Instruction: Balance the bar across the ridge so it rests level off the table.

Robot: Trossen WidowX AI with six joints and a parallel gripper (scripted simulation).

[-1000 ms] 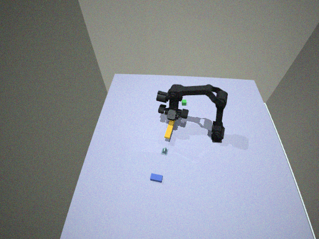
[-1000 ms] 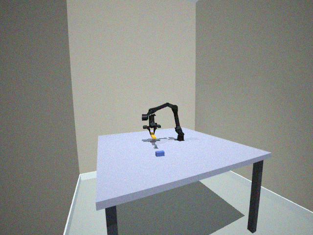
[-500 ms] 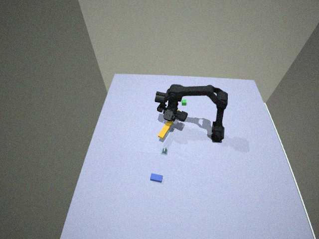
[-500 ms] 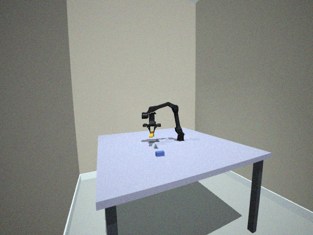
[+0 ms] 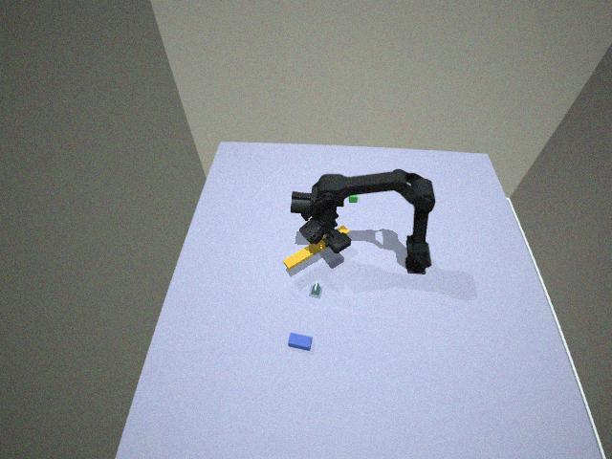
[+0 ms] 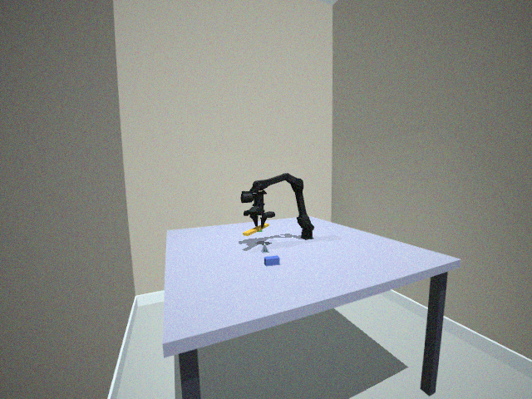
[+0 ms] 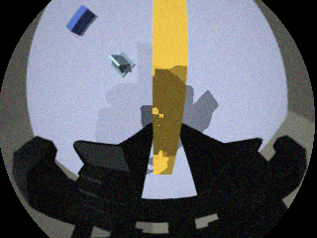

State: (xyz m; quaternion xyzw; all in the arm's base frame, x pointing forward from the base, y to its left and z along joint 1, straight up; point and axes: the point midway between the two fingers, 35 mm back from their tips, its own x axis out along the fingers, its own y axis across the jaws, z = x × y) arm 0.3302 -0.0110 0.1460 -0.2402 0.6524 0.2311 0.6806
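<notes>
Holding the yellow bar [image 5: 302,255] clear of the desk [image 5: 375,375], your gripper [image 5: 323,243] is clenched on it near its middle. You've lifted it; the ridge [image 5: 316,290] stands nearby, so carrying, levelling and releasing remain.

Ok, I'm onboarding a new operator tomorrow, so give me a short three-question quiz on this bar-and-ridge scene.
1. True or false: the gripper is shut on the yellow bar.
2. Is the bar resting on the ridge yet?
3. Which block lies nearest the top camera: A) blue block, B) green block?

Key: 1 true. 2 no; it is held in the air, to one side of the ridge. 3 A.
</notes>
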